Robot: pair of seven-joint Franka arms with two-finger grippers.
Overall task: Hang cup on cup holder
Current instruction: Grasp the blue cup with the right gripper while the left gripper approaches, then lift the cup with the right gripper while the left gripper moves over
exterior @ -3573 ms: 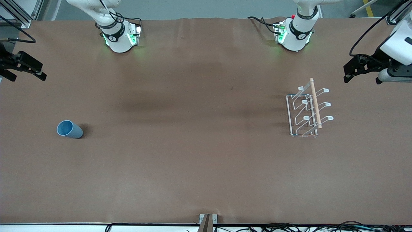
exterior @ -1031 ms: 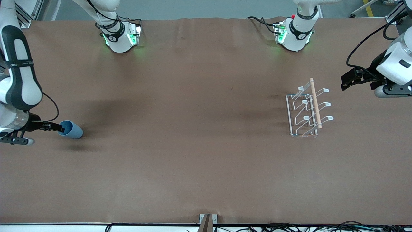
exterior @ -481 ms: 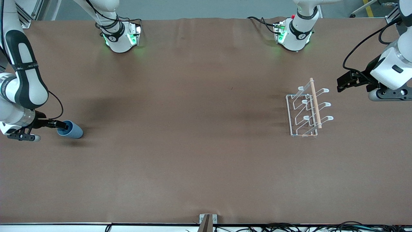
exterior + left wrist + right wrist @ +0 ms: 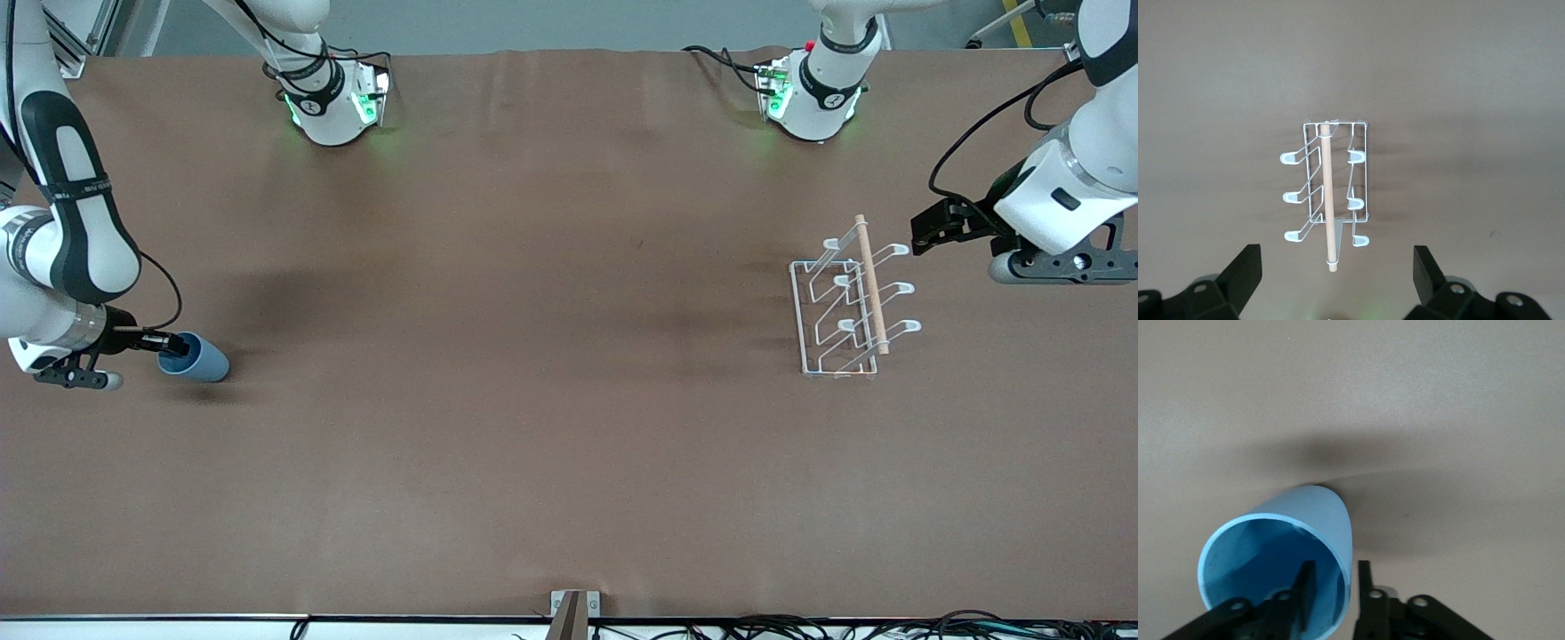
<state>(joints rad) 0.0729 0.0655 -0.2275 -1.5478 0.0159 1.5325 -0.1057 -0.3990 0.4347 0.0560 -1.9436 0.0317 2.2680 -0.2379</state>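
Your front view high over the table (image 4: 551,444) facing both bases, left wrist view above cup holder (image 4: 1328,187), right wrist view close on cup (image 4: 1278,567) rim, both also in front view.

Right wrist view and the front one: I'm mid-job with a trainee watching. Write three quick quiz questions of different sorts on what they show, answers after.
1. True or false: the cup stands upright on the table.
2. Multiple choice: how does the right gripper meet the cup? A) around its base; B) one finger inside the rim, one outside, pinching the wall; C) hovering well above it.
3. Fill in: the left gripper is open and hangs beside the ______.

Key: 1. True, it stands upright, mouth toward the right gripper. 2. B. 3. cup holder.
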